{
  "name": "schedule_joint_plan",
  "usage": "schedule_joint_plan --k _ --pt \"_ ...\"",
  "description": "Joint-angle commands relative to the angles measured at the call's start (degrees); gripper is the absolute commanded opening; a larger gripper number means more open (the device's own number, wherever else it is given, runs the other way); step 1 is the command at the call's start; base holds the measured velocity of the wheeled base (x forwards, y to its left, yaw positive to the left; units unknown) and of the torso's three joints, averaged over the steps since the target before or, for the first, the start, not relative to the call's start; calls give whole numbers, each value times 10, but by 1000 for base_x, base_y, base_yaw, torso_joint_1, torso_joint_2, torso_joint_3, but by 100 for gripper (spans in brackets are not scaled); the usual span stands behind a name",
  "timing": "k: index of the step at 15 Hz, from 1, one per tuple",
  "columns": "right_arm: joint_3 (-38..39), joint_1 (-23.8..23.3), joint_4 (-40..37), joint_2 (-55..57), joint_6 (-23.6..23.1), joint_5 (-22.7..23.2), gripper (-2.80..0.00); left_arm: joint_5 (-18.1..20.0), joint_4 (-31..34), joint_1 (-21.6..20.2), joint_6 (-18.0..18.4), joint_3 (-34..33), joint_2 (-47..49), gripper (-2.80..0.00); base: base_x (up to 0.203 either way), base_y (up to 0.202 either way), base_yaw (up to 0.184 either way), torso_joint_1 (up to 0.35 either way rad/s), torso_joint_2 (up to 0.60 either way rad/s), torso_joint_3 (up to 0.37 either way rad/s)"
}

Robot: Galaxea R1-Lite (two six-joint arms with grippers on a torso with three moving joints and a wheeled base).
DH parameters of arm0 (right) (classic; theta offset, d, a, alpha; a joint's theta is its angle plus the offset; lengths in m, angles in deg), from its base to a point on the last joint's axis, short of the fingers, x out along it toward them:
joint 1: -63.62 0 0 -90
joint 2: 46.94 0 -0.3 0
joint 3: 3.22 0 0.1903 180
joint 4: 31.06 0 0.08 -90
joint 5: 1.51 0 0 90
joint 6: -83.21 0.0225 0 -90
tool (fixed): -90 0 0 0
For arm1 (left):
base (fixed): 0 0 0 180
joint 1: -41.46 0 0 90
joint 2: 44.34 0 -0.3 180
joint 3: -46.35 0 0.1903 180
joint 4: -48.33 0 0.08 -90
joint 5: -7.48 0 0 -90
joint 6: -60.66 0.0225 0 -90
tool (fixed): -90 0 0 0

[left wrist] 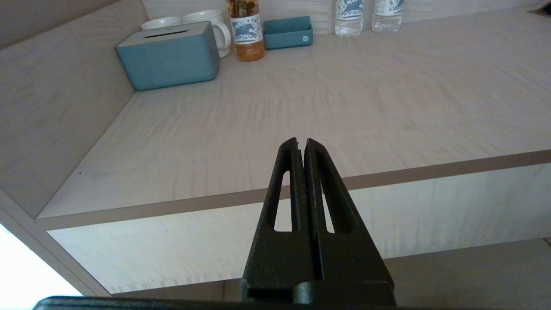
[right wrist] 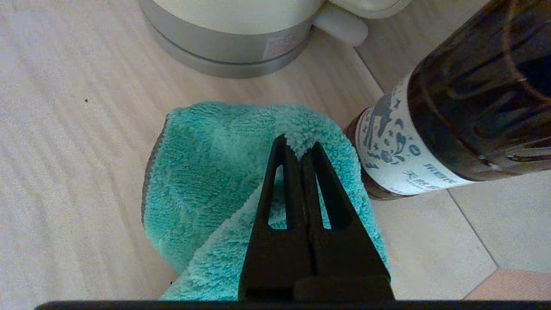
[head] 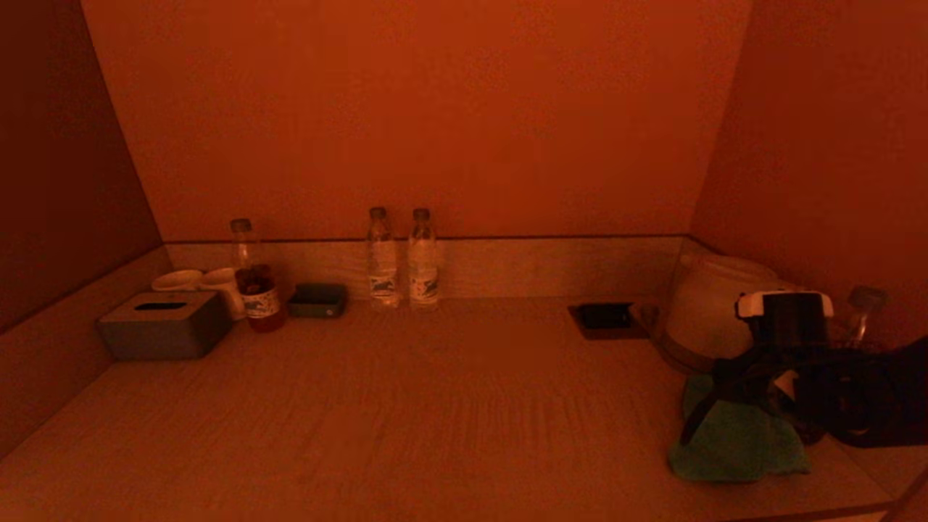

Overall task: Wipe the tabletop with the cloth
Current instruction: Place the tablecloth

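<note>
The green cloth lies bunched on the pale wood-grain tabletop near its front right corner, just in front of the kettle. In the right wrist view my right gripper is shut on a raised fold of the cloth; the rest of the cloth rests on the tabletop. In the head view the right arm stands over the cloth. My left gripper is shut and empty, held off the front edge of the tabletop, out of the head view.
A pale kettle and a dark labelled bottle stand close beside the cloth. A black inset panel sits left of the kettle. At the back stand two water bottles, a small tray, a tea bottle, mugs and a tissue box.
</note>
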Motion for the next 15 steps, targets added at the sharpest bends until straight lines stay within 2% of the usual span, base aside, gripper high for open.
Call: schedule_joint_plan --k 1,2,3,4,11,15 --pt "0 1 2 3 0 -1 -280 0 0 0 0 0 0 -280 0 0 0 0 0 0" --pt "0 1 2 3 0 -1 -280 0 0 0 0 0 0 -280 0 0 0 0 0 0" --pt "0 1 2 6 1 -1 -208 0 0 0 0 0 0 -280 0 0 0 0 0 0" --pt "0 1 2 6 1 -1 0 0 0 0 0 0 0 -280 0 0 0 0 0 0" --pt "4 8 2 2 0 -2 0 0 0 0 0 0 0 -280 0 0 0 0 0 0" --pt "10 38 2 -15 0 -9 0 0 0 0 0 0 0 -280 0 0 0 0 0 0"
